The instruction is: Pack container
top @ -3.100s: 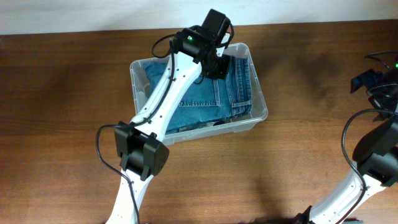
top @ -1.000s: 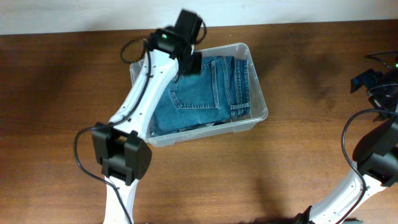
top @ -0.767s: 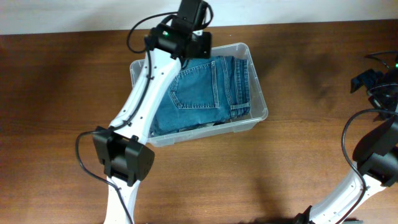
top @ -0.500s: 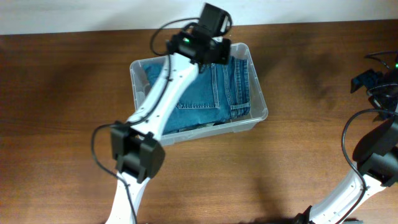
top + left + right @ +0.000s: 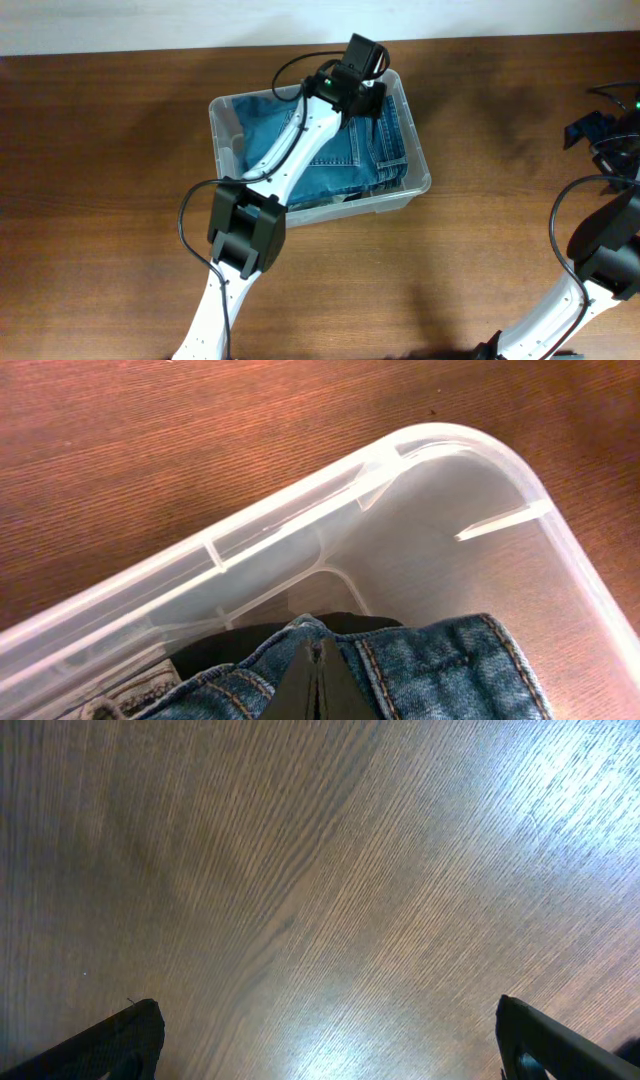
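The container [image 5: 421, 168], a clear plastic bin, stands at the table's back middle. Folded blue jeans [image 5: 335, 165] fill it. My left gripper [image 5: 372, 100] is inside the bin at its far right corner. In the left wrist view its fingers [image 5: 318, 652] are shut together, tips pressed against the jeans' hem [image 5: 440, 670], below the bin's rounded corner [image 5: 300, 500]. A dark item [image 5: 225, 650] lies under the denim. My right gripper [image 5: 590, 130] is at the far right edge; in its wrist view it is open [image 5: 330, 1040] above bare wood.
The left arm [image 5: 290, 160] stretches across the bin from its base at the front. The white wall runs along the table's back edge. Brown wood table [image 5: 110, 200] surrounds the bin.
My left gripper shifted a little toward the bin's far right corner and dropped onto the jeans. The right arm has not moved.
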You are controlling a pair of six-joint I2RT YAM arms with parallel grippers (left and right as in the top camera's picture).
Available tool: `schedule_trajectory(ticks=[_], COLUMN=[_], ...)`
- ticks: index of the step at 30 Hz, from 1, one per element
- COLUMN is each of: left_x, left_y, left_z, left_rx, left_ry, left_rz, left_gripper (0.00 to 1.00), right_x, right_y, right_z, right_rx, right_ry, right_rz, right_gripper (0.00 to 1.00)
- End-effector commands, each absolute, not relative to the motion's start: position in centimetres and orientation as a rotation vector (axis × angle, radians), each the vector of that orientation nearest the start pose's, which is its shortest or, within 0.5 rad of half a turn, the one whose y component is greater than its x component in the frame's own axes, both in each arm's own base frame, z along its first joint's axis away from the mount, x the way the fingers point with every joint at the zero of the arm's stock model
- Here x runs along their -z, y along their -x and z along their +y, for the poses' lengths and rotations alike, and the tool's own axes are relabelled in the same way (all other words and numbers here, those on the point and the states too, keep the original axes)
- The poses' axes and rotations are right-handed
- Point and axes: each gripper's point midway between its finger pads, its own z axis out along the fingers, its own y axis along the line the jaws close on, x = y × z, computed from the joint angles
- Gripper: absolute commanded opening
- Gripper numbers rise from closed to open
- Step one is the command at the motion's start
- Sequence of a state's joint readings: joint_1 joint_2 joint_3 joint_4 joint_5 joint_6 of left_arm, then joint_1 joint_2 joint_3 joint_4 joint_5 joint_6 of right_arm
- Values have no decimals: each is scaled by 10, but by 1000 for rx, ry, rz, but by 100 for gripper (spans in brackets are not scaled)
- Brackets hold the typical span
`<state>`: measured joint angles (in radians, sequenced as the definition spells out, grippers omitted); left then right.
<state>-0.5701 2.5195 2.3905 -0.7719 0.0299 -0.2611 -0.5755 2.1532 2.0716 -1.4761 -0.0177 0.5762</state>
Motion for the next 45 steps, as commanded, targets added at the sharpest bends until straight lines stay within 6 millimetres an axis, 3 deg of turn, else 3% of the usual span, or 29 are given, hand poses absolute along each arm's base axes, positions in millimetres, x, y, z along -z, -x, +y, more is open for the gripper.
schedule_trajectory(ticks=[1, 4, 7, 11, 14, 16, 19, 22, 28, 35, 37, 40, 41, 45], left_x=[-61, -67, -88, -133, -171, -186, -181, -162, -116, -62, -63, -81, -102, -155], left_y=[-526, -529, -530, -535, -539, -537, -532, -523, -514, -502, -503, -510, -515, -514], left_z=[-344, -344, -342, -327, -305, -289, -279, -275, -287, -286, -285, -285, -286, -281], left_rx=[349, 348, 337, 257, 128, 59, 52, 89, 161, 152, 144, 150, 162, 172], left_ry=[-434, -450, -476, -430, -368, -339, -339, -339, -368, -370, -368, -354, -374, -375], left_rz=[2570, 2552, 2532, 2489, 2439, 2431, 2478, 2560, 2653, 2743, 2738, 2693, 2648, 2568], left_gripper=[1, 1, 1, 1, 1, 1, 1, 1, 1, 1, 1, 1, 1, 1], right_x=[-134, -134, -134, -134, -134, -134, -134, -134, -134, -134, -134, -134, -134, -134], right_y=[-349, -349, -349, -349, -349, -349, -349, -349, -349, -349, -350, -349, -350, -350], right_z=[-227, -227, -227, -227, -227, -227, -227, -227, -227, -227, -227, -227, -227, -227], right_rx=[-4, -4, -4, -4, -4, -4, -4, -4, -4, -4, -4, -4, -4, -4], right_ry=[-1708, -1708, -1708, -1708, -1708, -1708, -1708, -1707, -1707, -1707, -1707, -1707, -1708, -1707], right_rz=[2603, 2603, 2603, 2603, 2603, 2603, 2603, 2603, 2603, 2603, 2603, 2603, 2602, 2603], right_gripper=[98, 98, 98, 98, 98, 99, 98, 98, 98, 98, 98, 98, 98, 98])
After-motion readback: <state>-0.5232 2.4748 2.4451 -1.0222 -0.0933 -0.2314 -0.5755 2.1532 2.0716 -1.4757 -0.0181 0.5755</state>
